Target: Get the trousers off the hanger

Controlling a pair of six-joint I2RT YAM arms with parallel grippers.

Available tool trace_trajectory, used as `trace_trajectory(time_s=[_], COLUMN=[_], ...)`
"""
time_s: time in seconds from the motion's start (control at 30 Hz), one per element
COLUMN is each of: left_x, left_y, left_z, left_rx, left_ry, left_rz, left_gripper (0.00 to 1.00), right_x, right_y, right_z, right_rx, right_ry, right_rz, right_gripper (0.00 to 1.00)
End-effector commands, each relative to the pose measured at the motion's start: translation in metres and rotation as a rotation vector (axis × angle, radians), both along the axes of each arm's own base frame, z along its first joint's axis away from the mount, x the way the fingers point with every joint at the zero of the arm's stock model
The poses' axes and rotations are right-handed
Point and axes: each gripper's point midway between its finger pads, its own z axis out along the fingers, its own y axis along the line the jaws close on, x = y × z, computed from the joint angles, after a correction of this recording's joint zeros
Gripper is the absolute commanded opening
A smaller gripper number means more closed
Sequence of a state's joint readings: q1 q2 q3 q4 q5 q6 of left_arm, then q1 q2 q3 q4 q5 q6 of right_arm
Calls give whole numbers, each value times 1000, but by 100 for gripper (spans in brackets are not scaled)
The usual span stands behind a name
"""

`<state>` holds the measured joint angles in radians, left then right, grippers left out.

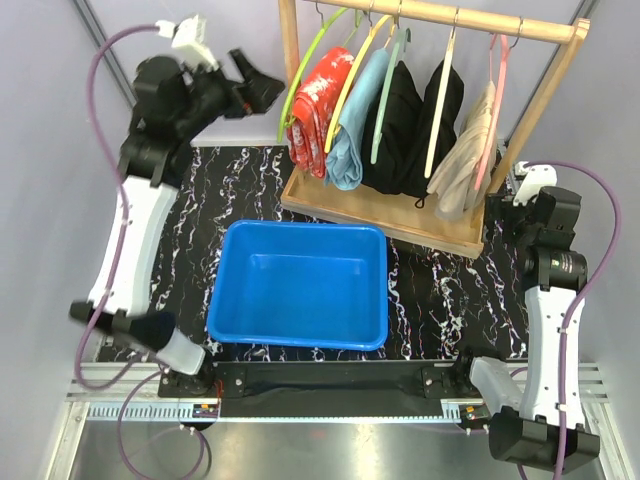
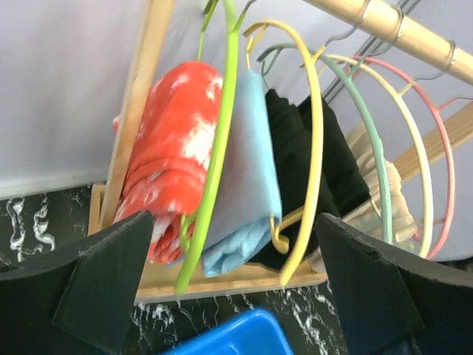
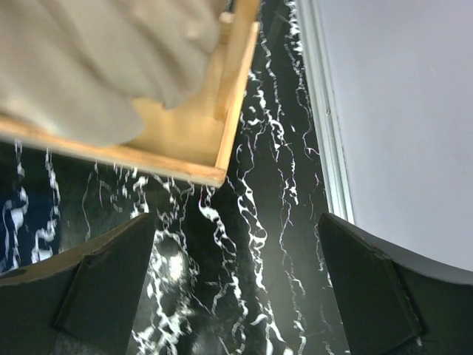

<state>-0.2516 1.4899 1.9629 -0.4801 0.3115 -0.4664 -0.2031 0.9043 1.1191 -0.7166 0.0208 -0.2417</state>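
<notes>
From above, the left hand [image 1: 262,82] hovers just left of the red patterned trousers [image 1: 318,95], which hang folded on the wooden rack [image 1: 470,22].

Left wrist: its black wedge fingers [image 2: 103,281] stand apart. The red cloth lies straight ahead over a glossy green hanger [image 2: 220,148], with the light blue trousers [image 2: 247,170] beside it.

Right wrist: the right hand [image 3: 236,244] is spread open, with the creased beige trousers [image 3: 89,66] ahead, above the marbled counter [image 3: 259,222].

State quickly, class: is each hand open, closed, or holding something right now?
Left hand: open, holding nothing.
Right hand: open, holding nothing.
</notes>
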Motion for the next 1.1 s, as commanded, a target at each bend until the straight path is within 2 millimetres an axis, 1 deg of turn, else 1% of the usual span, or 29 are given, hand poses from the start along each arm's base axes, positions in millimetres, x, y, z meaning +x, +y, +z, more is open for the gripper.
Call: trace_trajectory(time_s=[0.0,0.03,0.07,0.1,0.13,0.17,0.23,0.27,0.33,0.37,0.4,0.47,0.5,0.53,0.57,0.63,0.67,0.7,0.73,0.77,0.83,0.87,0.9,0.93,1.0,1.03,1.07], left_x=[26,34,47,53,58,67,76,83,89,94,97,103,106,107,108,107,103,100,96,90,84,77,73,67,61,54,51], left_y=[-15,-19,-28,-32,-36,-42,-48,-51,-57,-61,-64,-71,-73,-73,-73,-73,-70,-69,-69,-65,-61,-57,-56,-53,-50,-48,-47], left_z=[12,12,12,12,11,8,1,-7,-14,-21,-23,-28,-30,-28,-21,-9,10,20,30,48,62,76,82,90,99,106,109], left_rx=[58,73,75,81,84,86,108,121,155,176,218,280,336,353,356,365,334,328,307,298,283,264,259,250,233,221,216], left_ry=[-21,-24,-30,-35,-41,-48,-53,-44,-53,-50,-80,-110,-142,-152,-182,-227,-278,-310,-332,-385,-422,-454,-467,-484,-502,-515,-519], left_rz=[36,40,40,42,47,54,74,79,94,99,101,150,162,213,233,266,290,300,310,323,332,339,339,338,338,333,330], left_gripper=[99,99,98,94,93,90,85,83,75,72,67,39,21,0,0,0,0,0,0,0,0,0,0,0,0,0,0], right_x=[-9,-10,-12,-13,-13,-14,-16,-18,-19,-21,-23,-26,-28,-30,-33,-36,-39,-41,-42,-45,-50,-56,-61,-63,-66,-66,-65], right_y=[15,21,23,25,26,26,28,29,32,33,37,42,46,53,56,70,71,77,78,79,87,93,105,110,121,124,127], right_z=[6,8,11,12,13,15,19,22,28,32,36,46,51,55,62,59,55,47,43,39,37,32,36,37,41,43,47], right_rx=[-64,-52,-50,-46,-44,-44,-44,-50,-55,-63,-61,-63,-62,-56,-84,-104,-162,-160,-157,-134,-109,-111,-90,-75,-30,-15,-3], right_ry=[10,4,-6,-13,-16,-18,-32,-42,-64,-79,-92,-130,-148,-168,-200,-216,-205,-190,-175,-154,-148,-129,-143,-148,-169,-178,-198], right_rz=[153,187,190,199,203,204,216,222,236,243,264,288,303,337,369,466,518,564,572,567,604,653,717,740,787,797,806], right_gripper=[100,100,100,100,100,100,100,100,100,100,100,100,100,100,99,100,100,100,100,100,100,100,100,100,100,100,100])
